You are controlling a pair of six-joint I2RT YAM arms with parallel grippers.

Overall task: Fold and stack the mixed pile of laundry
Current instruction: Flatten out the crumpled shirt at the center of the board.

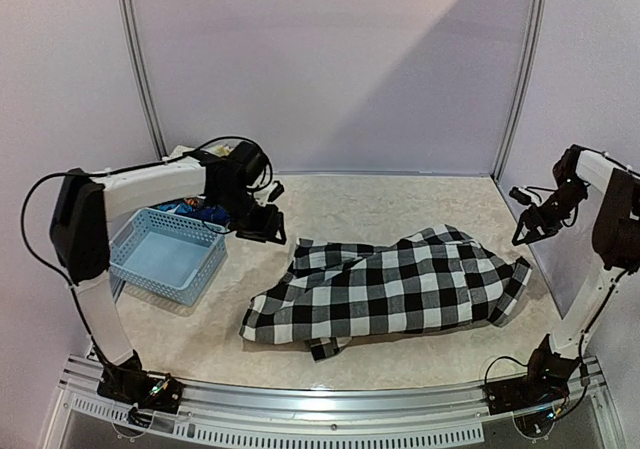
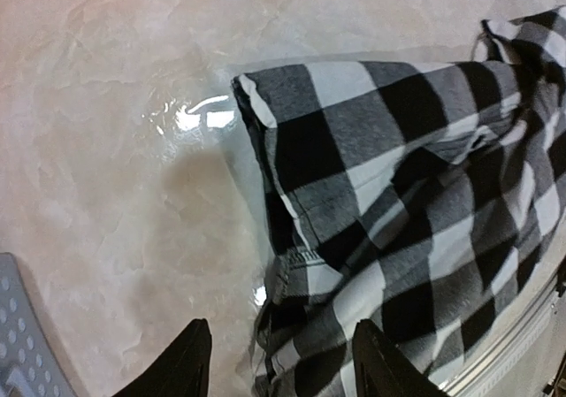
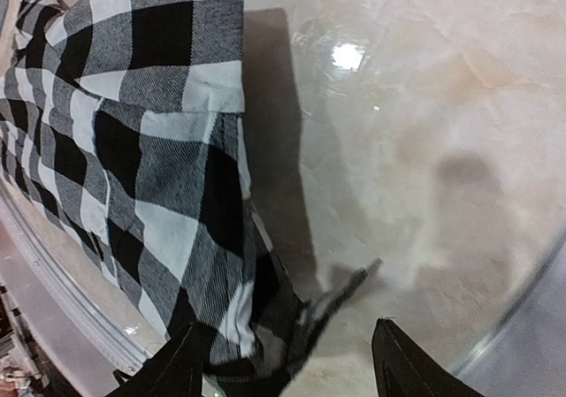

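The black-and-white checked shirt (image 1: 390,287) lies spread across the middle of the table. It also shows in the left wrist view (image 2: 398,202) and in the right wrist view (image 3: 150,167). My left gripper (image 1: 262,225) hangs open above the table just off the shirt's far left corner, holding nothing (image 2: 281,362). My right gripper (image 1: 530,227) hangs open above the table beyond the shirt's right end, holding nothing (image 3: 292,366). A dark blue printed piece (image 1: 190,209) peeks out behind the basket. A bit of a pale yellow-green patterned piece shows behind my left arm.
A light blue perforated basket (image 1: 165,254) stands at the left, its corner showing in the left wrist view (image 2: 22,326). White booth walls close in the back and sides. A metal rail (image 1: 320,409) runs along the near edge.
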